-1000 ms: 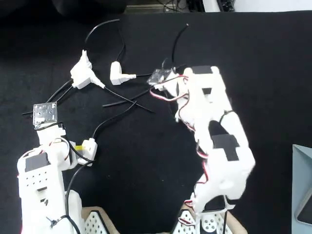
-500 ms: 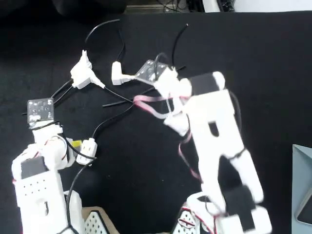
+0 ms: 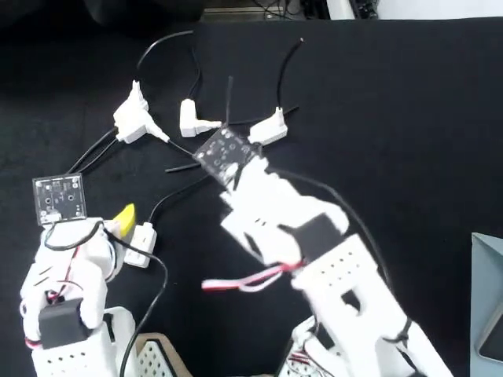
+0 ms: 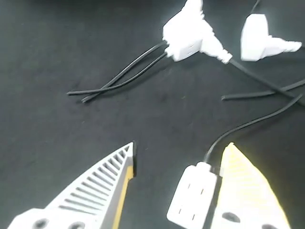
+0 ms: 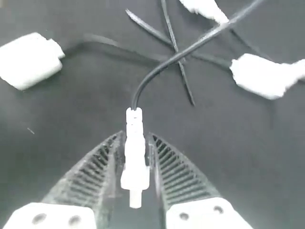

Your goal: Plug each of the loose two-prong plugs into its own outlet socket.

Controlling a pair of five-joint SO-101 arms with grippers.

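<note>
My right gripper is shut on a small white two-prong plug, whose black cord curves away over the mat. In the high view the right wrist sits mid-table and covers that plug. A white plug joined to its socket lies just beyond it, and another joined pair lies further left. My left gripper is open over the mat. A white outlet socket lies on the mat below its yellow finger; the same socket shows beside the left arm.
A white joined plug and socket with two black cords lies at the back left. Loose black cords cross mid-table. A grey box stands at the right edge. The black mat is bare at the right.
The right arm swung left and toward the near side, uncovering the plug it had been over. The left wrist shifted slightly left and nearer, and its yellow finger now shows.
</note>
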